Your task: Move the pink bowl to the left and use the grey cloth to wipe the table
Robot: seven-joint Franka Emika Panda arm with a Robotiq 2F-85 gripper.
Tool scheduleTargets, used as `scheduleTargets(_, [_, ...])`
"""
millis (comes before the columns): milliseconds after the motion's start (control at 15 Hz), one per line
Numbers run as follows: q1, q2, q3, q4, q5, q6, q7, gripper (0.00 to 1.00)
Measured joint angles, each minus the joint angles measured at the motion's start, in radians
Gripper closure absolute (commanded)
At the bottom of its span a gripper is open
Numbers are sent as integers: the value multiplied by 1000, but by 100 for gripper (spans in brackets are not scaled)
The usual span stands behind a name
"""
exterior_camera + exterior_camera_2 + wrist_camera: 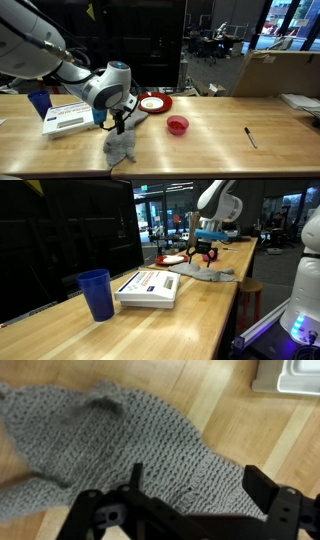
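Observation:
The grey cloth (120,148) lies crumpled on the table (215,150) near its front edge, and it also shows in an exterior view (206,274). My gripper (118,124) hangs directly over it, open and holding nothing. In the wrist view the knitted grey cloth (110,435) fills most of the frame, and the gripper (198,485) has its two dark fingers spread over the fabric. The pink bowl (177,125) stands upright on the wood, a short way to the right of the cloth and apart from the gripper.
A red plate (153,102) with a white centre sits behind the bowl. A white printed box (68,117) and a blue cup (38,103) stand beside the arm. A pen (250,137) lies far right. A cardboard box (272,70) stands at the back.

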Motion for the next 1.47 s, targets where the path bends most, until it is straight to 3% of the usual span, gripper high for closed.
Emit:
scheduleTargets(333, [31, 50, 64, -30, 96, 140, 243, 0])
scheduleTargets(533, [32, 102, 105, -33, 50, 232, 394, 0])
scheduleTargets(733, [20, 148, 123, -31, -70, 279, 534, 0])
scheduleTargets(1000, [13, 152, 131, -24, -216, 273, 660, 0])
scheduleTargets(1467, [41, 97, 142, 20, -248, 169, 686, 0])
